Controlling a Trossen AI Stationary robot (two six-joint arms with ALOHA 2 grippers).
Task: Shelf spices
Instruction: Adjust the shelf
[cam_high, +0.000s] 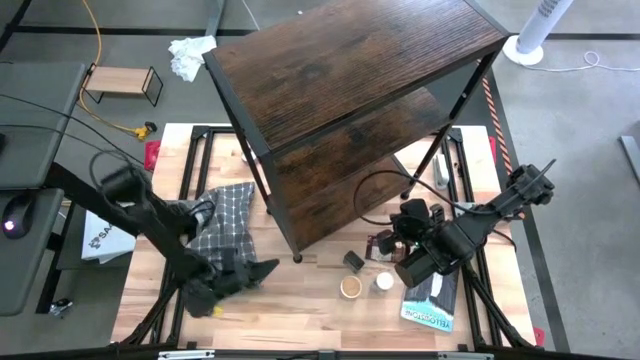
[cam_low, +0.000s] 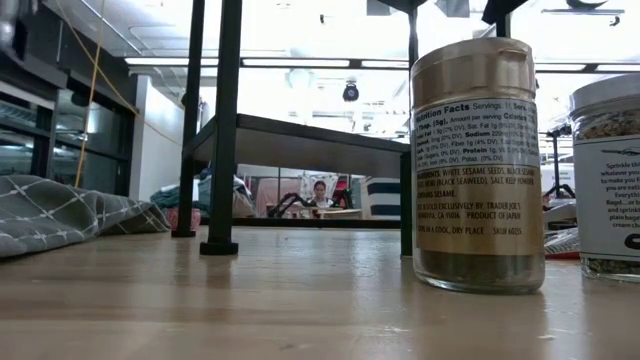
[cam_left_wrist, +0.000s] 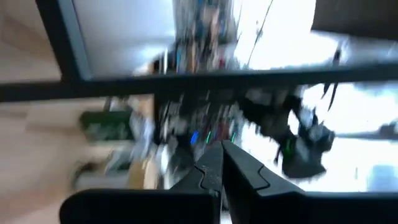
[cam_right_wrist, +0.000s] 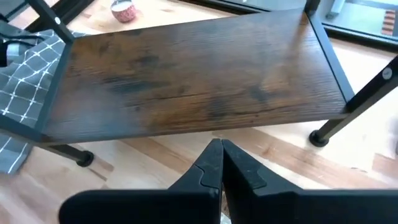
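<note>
A: Dark wood-grain boards first: the shelf (cam_high: 350, 110) fills the upper middle of the high view, every visible tier bare.

B: And the spices (cam_high: 366, 275)?

A: Clustered on the table at lower right of centre, below the shelf's front edge, a tan-lidded jar (cam_low: 478, 165) among them.

B: Best approach?

A: Probably open wide, descend over one jar, grip its body squarely.

B: Grippers?

A: The right gripper (cam_right_wrist: 217, 155) hangs near the jars, fingers pressed together, empty. The left gripper (cam_left_wrist: 219, 158), lower left, is likewise closed on nothing.
</note>
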